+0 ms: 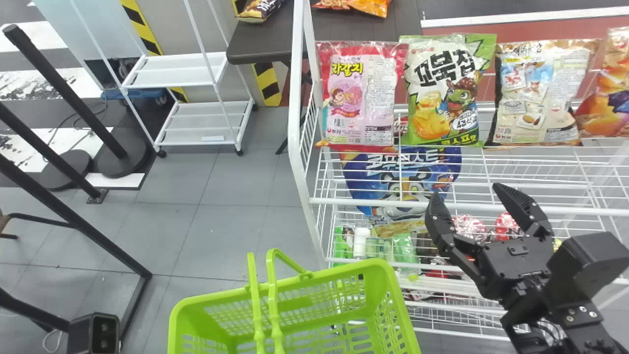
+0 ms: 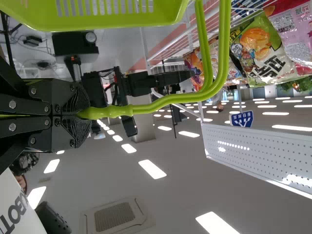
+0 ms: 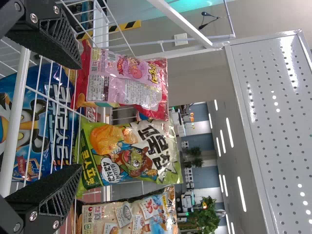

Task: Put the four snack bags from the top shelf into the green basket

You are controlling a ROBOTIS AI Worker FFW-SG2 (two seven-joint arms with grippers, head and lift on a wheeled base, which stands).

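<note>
four snack bags, upright in a row on the top shelf point(image 1: 358, 202) of the white wire rack: one pink-and-red bag point(image 1: 361, 96); one green turtle bag point(image 1: 444, 93); one beige bag point(image 1: 538, 93); one orange bag point(image 1: 609, 93), cut off by the head view's edge. handling, as i judge it: light, puffy, slick film, contents easily crushed; best pinched gently front and back, around the middle. one right end effector point(image 1: 466, 192), fingers wide apart, nothing between them, at the rack's front, facing the bags. one left end effector point(image 2: 83, 112), fingers clamped on the handle point(image 2: 146, 109) of the green basket point(image 1: 400, 314), beside the rack, ready to receive.
</note>
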